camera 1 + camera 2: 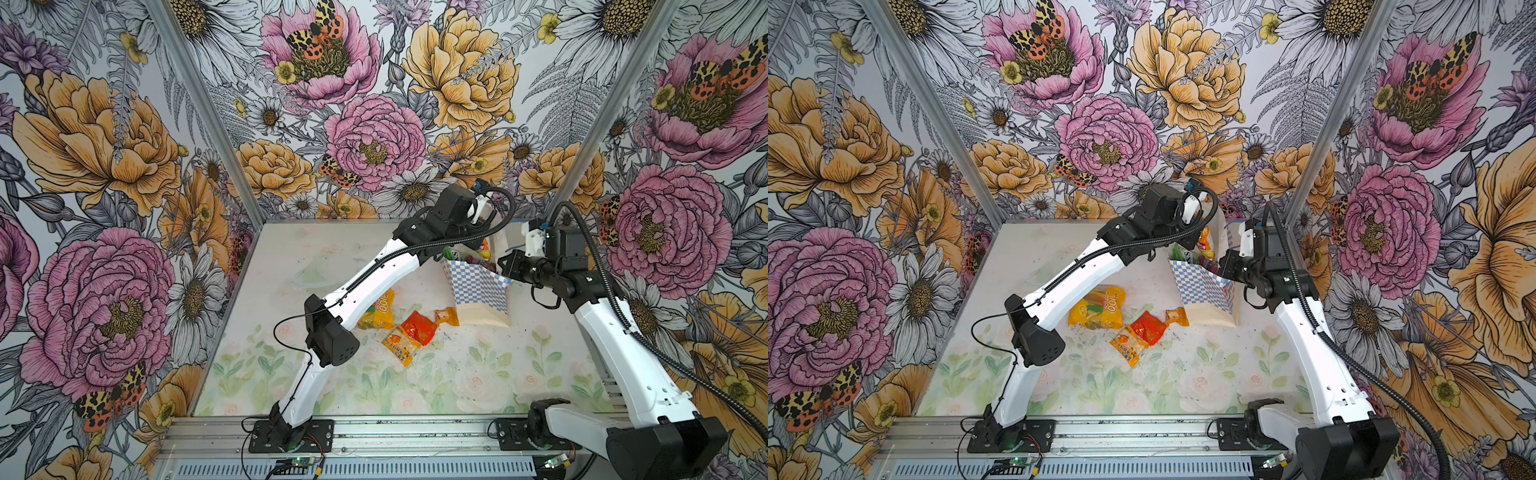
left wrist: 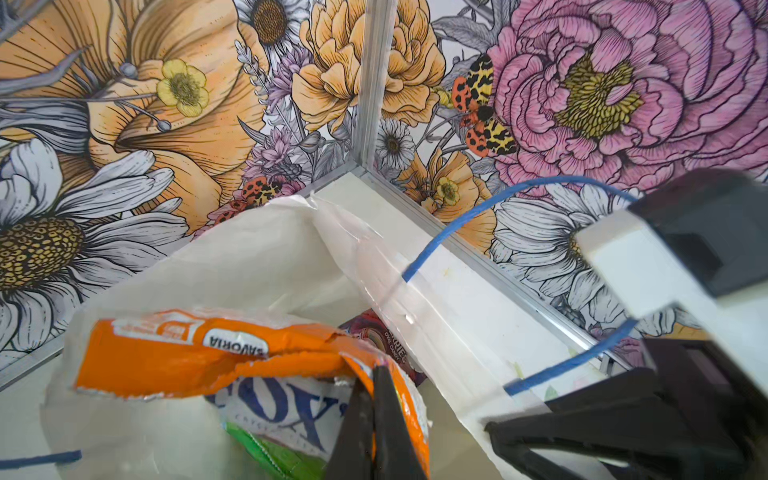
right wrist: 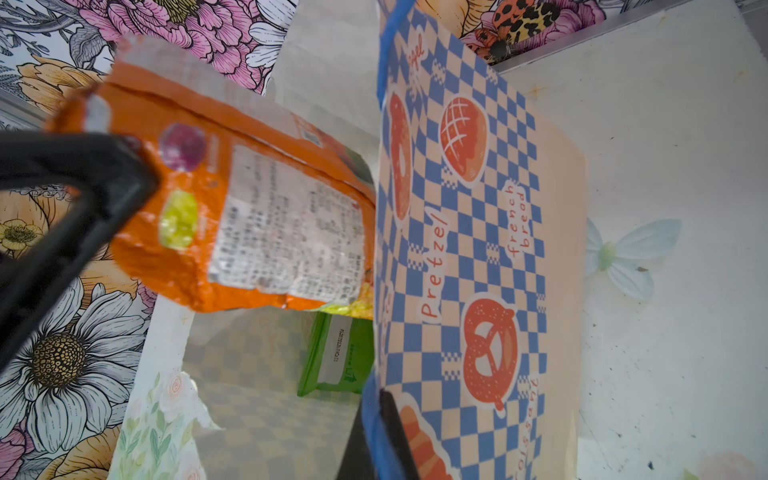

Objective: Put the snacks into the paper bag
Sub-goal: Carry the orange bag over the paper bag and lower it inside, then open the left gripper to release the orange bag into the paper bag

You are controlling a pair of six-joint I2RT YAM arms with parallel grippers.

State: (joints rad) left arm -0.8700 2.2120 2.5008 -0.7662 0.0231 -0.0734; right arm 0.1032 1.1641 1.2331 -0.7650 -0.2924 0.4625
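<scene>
Over the bag mouth, left gripper (image 2: 375,395) is clamped on the orange packet (image 2: 187,357) by one end. The packet's long axis hangs roughly vertical, lower end past the rim. Right gripper (image 3: 379,409) is pinched closed on the paper bag (image 1: 478,286) rim. Bag stands upright near the back right corner. Four packets (image 1: 419,328) lie loose on the table (image 1: 478,374), front area open.

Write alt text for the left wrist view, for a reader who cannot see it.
The left tool, shut on an orange packet, holds it at the mouth of the white paper bag. A FOX'S packet lies deeper inside, with floral walls behind.
</scene>
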